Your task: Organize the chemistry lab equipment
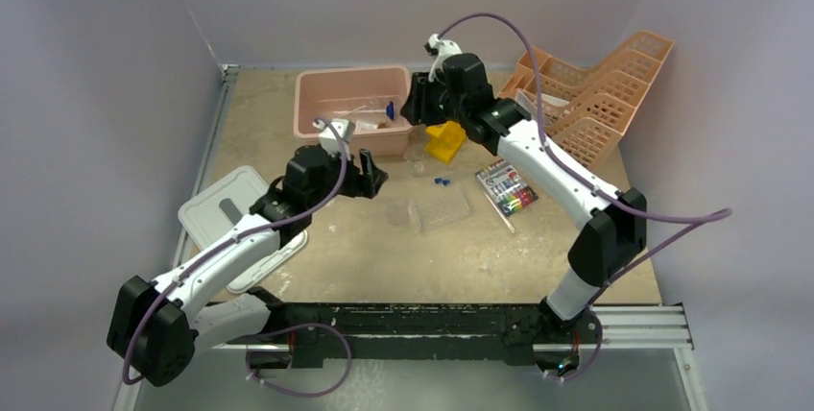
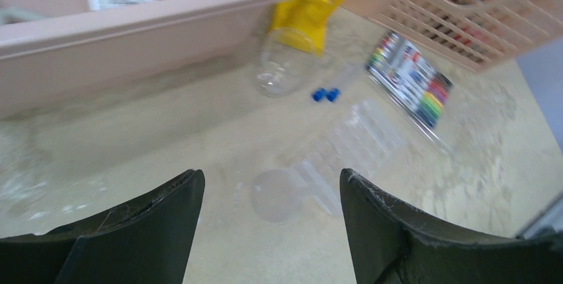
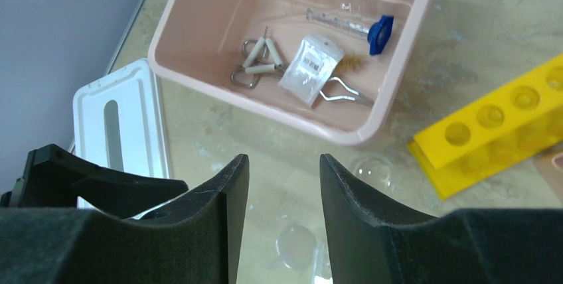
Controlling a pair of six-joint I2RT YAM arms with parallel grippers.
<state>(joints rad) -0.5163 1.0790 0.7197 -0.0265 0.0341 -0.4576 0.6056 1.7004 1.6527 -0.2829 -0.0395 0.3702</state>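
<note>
Right end effector [image 3: 284, 164] part-open, left end effector [image 2: 271, 178] wide; only right wrist shows the wire triangle [image 3: 255, 65].

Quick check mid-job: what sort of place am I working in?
Probably a walled robot test cell staged as a chemistry bench: a yellow tube rack, a clear well plate, and a pink bin holding a wire triangle and tongs.

In your pink tub [image 3: 413, 26] lie a wire triangle [image 3: 255, 65], clear bag [image 3: 311, 68] and silver tongs [image 3: 342, 95]. Two blue-capped tubes [image 2: 325, 94] rest on the counter [image 2: 166, 138].
</note>
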